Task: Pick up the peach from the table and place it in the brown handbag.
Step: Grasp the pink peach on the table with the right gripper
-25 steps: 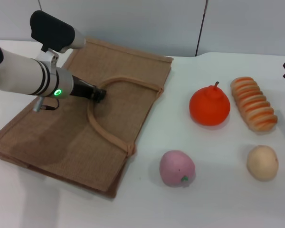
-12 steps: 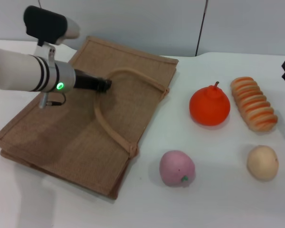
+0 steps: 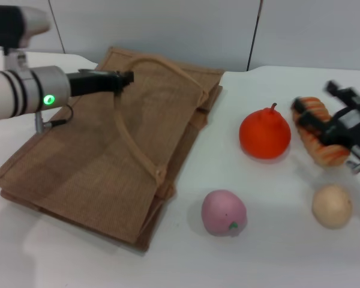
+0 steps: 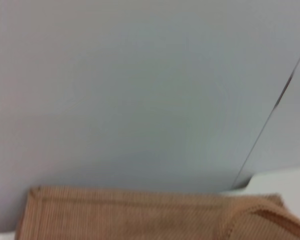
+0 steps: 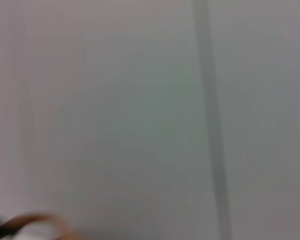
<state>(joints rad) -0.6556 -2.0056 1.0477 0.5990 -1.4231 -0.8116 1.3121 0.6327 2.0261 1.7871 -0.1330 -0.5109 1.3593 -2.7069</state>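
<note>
The pink peach [image 3: 224, 212] lies on the white table near the front, to the right of the brown handbag [image 3: 96, 162]. The handbag lies flat on the left, and its far edge [image 4: 140, 215] shows in the left wrist view. My left gripper [image 3: 125, 78] is above the bag's far part, shut on one looped handle and holding it up off the bag. My right gripper [image 3: 315, 120] hovers at the right, over the striped bread, well apart from the peach.
An orange fruit with a stem [image 3: 264, 133] sits behind the peach. A striped bread roll [image 3: 327, 150] lies partly under my right gripper, with a beige round fruit [image 3: 332, 206] in front of it. A grey wall stands behind the table.
My left gripper rose and moved back with the handle, pulling the loop up and lifting the bag's upper layer. My right gripper came in from the right edge over the bread.
</note>
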